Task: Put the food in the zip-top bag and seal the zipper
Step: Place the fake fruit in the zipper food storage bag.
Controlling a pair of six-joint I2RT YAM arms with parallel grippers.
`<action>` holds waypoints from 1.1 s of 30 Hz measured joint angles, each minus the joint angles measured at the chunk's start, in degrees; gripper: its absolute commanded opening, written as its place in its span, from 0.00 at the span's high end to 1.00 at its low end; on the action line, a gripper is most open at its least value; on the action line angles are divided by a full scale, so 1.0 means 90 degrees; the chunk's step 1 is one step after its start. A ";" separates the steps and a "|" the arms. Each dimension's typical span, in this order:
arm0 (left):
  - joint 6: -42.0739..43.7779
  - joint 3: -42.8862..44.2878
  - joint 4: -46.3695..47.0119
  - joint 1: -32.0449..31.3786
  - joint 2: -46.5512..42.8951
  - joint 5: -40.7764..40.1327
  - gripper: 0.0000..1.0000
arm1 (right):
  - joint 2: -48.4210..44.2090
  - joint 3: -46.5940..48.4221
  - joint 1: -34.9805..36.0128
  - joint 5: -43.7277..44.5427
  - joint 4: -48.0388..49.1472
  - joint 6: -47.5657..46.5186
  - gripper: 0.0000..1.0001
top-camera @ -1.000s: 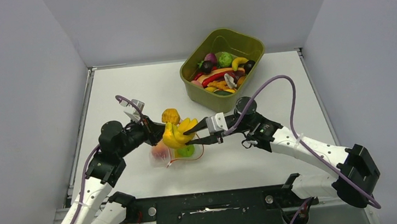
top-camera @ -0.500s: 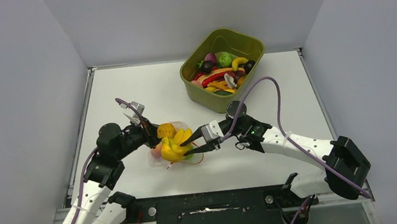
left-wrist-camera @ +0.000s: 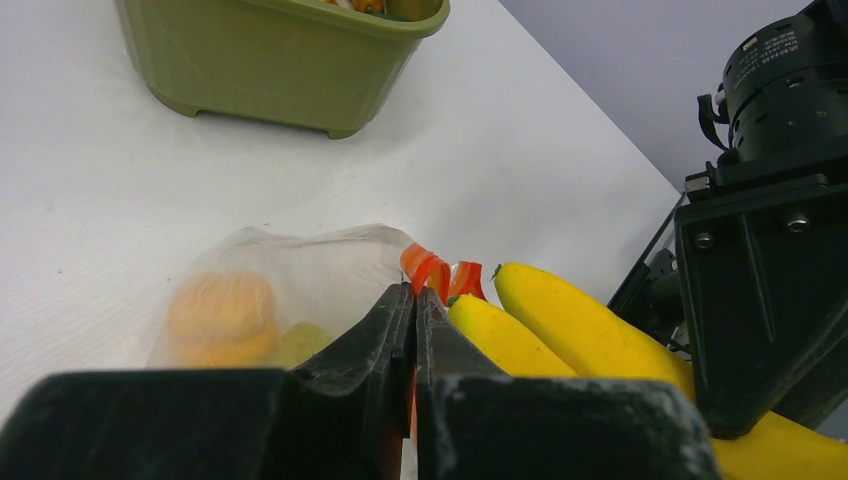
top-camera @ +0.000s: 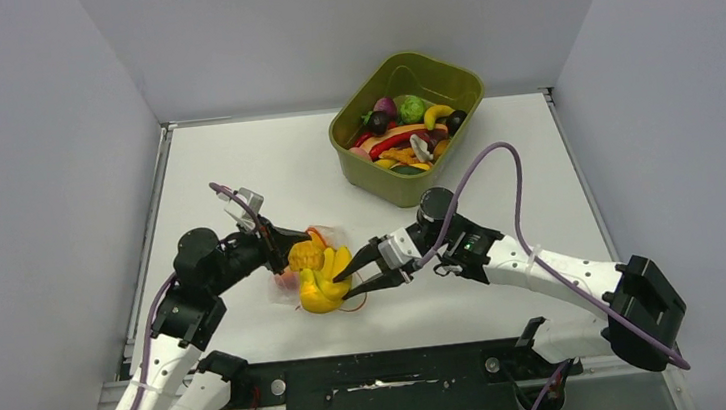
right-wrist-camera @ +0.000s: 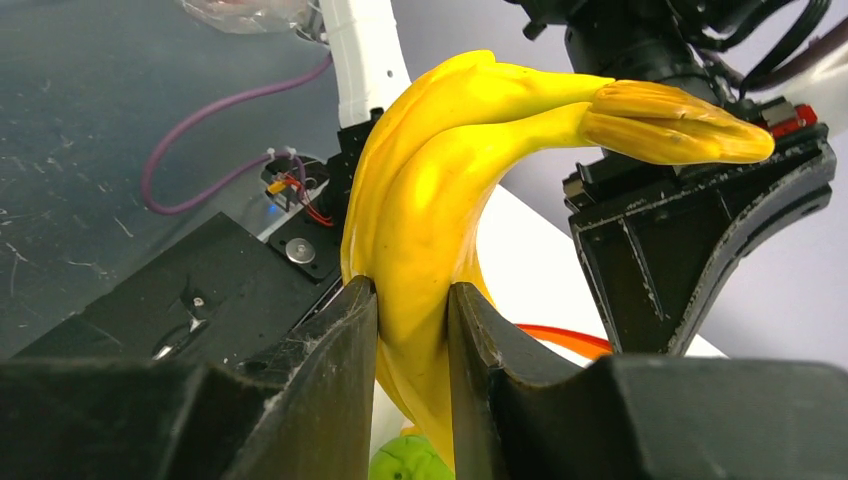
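Top external view first: the table [top-camera: 235, 167] is seen stretching away beyond both grippers, and the olive tub [top-camera: 384, 185], heaped with spare toys, is left well beyond the right gripper [top-camera: 347, 274]. Closer in, the zip-top bag [top-camera: 286, 285] is found lying just beneath and ahead of the left gripper [top-camera: 281, 256], whose jaws are clamped tight on the mouth edge. The bananas [top-camera: 325, 285] are gripped firmly between the right jaws and are carried right at that mouth, not yet inside.

From the left wrist, the zipper [left-wrist-camera: 436, 268] is seen pinched at the very fingertips, with an orange piece [left-wrist-camera: 222, 315] already lodged behind the clear film. A lime [right-wrist-camera: 405, 462] is glimpsed just below the right jaws.

For a clean entry, the pinched edge should be lifted so the mouth is held wide. The bananas should be led in tip first along the bag's length. They should be let go only once their bulk is past the orange-red strip, where a snag on the curve is judged likely.
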 measured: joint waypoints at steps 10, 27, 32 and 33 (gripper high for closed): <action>-0.0022 0.0000 0.0000 0.0000 -0.0022 0.0056 1.00 | -0.0078 0.0007 0.0168 -0.0304 -0.0058 -0.0007 0.95; -0.0051 -0.0219 -0.0017 0.0000 -0.0362 0.0984 1.00 | 0.0605 0.0199 0.0078 -0.0151 -0.1477 -0.1389 0.74; -0.0051 -0.0219 -0.0022 0.0005 -0.0350 0.1129 1.00 | 0.0619 0.0197 0.0090 0.0359 -0.1783 -0.1829 0.57; -0.0049 -0.0219 -0.0024 0.0005 -0.0352 0.1151 1.00 | 0.0614 0.0194 0.0087 0.0512 -0.1860 -0.1909 0.53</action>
